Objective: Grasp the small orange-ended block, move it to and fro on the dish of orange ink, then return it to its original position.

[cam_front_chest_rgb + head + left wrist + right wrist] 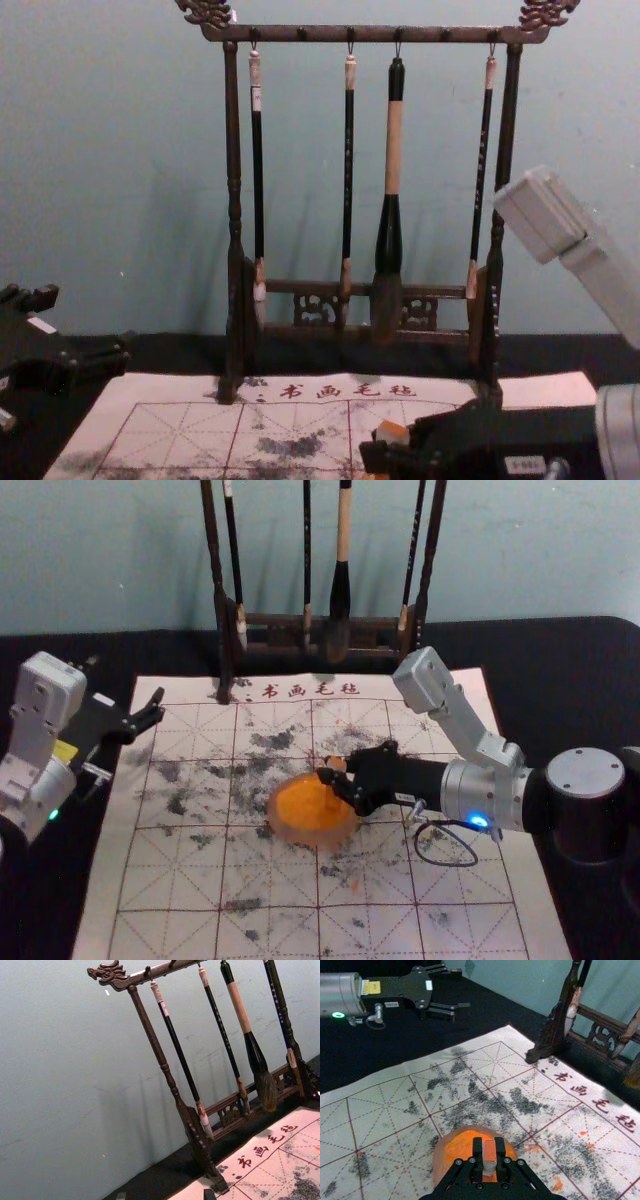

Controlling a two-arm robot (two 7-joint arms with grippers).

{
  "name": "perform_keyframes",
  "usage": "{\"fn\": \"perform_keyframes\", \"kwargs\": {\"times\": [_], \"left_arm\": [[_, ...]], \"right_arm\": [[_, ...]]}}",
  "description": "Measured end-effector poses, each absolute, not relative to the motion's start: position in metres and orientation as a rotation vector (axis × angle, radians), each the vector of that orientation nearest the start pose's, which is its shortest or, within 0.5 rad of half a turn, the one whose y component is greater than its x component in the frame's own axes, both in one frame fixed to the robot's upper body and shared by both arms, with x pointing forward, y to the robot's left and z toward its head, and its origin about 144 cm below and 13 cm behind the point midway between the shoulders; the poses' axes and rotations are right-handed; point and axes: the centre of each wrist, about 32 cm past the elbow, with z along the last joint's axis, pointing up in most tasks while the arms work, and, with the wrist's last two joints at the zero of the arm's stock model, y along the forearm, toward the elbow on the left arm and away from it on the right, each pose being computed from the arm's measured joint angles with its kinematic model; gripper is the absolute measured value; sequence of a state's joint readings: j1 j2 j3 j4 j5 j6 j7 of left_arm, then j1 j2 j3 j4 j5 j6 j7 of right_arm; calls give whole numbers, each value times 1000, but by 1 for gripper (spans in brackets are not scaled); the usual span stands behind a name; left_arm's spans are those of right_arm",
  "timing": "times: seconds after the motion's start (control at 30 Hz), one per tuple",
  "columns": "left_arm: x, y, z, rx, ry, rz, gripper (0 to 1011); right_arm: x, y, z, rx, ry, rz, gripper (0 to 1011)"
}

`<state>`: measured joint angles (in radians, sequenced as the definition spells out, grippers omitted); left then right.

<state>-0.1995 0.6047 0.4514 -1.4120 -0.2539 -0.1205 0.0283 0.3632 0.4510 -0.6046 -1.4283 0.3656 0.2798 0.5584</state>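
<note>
1. The right pincer reaches in from the right over the middle of the mat, its two tips closed in on the block, one against each side
2. The block is held above the dish, orange end up and pale side below; whether its lower end touches the orange ink I cannot tell
3. The dish sits on the mat under the right pincer, a rounded, translucent thing with ink spread across its inside
4. Around the dish the mat carries a printed red grid, dark smudges and some orange spots, with a row of characters along its far edge
5. The left pincer is parked at the left, near the mat's far left corner, its tips wide apart with nothing between them
6. Behind the dish, at the mat's far edge, stands a dark carved wooden rack
7. Four brushes hang from its top bar, tips down, the thickest one with a pale wooden section in its handle
8. The bench under it all is black, and a pale blue-green wall rises behind
</note>
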Motion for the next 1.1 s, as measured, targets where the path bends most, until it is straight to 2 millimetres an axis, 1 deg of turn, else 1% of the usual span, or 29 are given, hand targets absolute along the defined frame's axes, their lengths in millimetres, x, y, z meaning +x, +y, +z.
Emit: {"fn": "perform_keyframes", "kwargs": {"times": [0.27,0.63,0.9,1.1], "left_arm": [[489,310,1140,304,-285,1248,1001],[489,310,1140,305,-285,1248,1001],[489,310,1140,304,-285,1248,1001],[489,310,1140,304,-285,1248,1001]], "right_arm": [[513,-211,1166,-386,129,-549,105],[510,-199,1165,-373,140,-515,105],[515,-187,1164,-368,131,-489,105],[521,-183,1163,-371,123,-490,105]]}}
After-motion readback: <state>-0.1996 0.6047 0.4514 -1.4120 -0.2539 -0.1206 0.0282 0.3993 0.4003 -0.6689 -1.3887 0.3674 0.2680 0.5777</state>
